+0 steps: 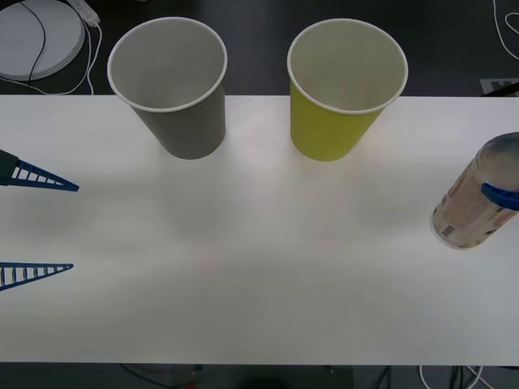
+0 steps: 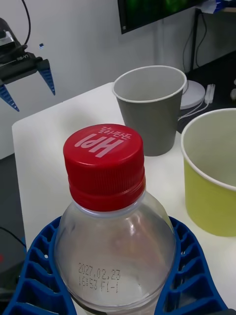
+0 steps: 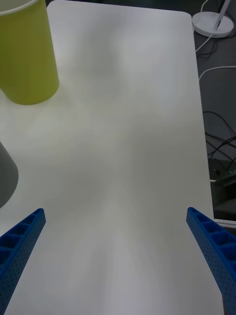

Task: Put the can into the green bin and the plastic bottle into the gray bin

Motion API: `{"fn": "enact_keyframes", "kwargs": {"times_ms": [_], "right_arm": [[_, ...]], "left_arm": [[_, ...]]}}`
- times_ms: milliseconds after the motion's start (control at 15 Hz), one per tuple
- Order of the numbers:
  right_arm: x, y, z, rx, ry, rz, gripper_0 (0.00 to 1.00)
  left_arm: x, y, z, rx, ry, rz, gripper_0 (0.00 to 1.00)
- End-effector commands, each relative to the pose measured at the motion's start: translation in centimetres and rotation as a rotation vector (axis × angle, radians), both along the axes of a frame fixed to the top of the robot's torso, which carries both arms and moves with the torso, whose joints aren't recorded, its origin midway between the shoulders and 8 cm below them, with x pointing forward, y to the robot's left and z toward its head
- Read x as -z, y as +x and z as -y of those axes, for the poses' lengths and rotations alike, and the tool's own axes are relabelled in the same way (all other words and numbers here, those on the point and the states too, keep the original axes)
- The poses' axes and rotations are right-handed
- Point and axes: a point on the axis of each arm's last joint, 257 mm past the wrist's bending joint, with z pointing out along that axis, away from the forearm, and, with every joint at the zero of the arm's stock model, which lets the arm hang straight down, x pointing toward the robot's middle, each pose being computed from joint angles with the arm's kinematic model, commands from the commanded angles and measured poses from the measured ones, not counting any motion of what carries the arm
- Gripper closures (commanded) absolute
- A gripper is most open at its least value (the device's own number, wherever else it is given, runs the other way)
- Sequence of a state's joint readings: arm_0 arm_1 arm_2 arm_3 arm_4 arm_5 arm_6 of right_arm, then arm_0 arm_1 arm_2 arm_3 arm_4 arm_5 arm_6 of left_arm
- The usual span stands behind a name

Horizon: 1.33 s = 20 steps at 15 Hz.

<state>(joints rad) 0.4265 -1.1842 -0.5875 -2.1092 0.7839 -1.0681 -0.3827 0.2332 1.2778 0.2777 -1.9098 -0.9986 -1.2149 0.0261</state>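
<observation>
My right gripper (image 2: 118, 290) was clenched around the plastic bottle (image 1: 477, 203), blue fingers (image 2: 189, 275) cupping both its sides, holding it tilted near the bench's (image 1: 259, 267) right edge. My left gripper (image 1: 69, 227) waited at the left edge, fingers spread wide, grasping nothing. The gray bin (image 1: 174, 85) and green bin (image 1: 340, 89) stood side by side, upright, along the far edge.

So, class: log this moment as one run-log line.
right hand: holds plastic bottle, lifted | left hand: open, idle | gray bin: empty | green bin: can most likely inside
</observation>
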Motion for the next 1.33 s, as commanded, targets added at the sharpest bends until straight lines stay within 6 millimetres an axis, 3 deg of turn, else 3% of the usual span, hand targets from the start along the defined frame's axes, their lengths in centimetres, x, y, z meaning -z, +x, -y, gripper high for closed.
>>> {"fn": "enact_keyframes", "kwargs": {"times_ms": [67,400,1000,1333], "right_arm": [[-1.8,0.4,-1.5,-0.008,-0.004,-0.016,1.00],[-4.7,1.0,-4.1,-0.012,-0.050,-0.039,1.00],[-7.8,4.1,-9.1,0.007,-0.098,-0.112,1.00],[-10.1,4.9,-12.2,-0.022,-0.139,-0.163,1.00]], "left_arm": [[0.0,0.0,0.0,0.000,0.000,0.000,0.00],[0.0,0.0,0.0,0.000,0.000,0.000,0.00],[0.0,0.0,0.0,0.000,0.000,0.000,0.00],[0.0,0.0,0.0,0.000,0.000,0.000,0.00]]}}
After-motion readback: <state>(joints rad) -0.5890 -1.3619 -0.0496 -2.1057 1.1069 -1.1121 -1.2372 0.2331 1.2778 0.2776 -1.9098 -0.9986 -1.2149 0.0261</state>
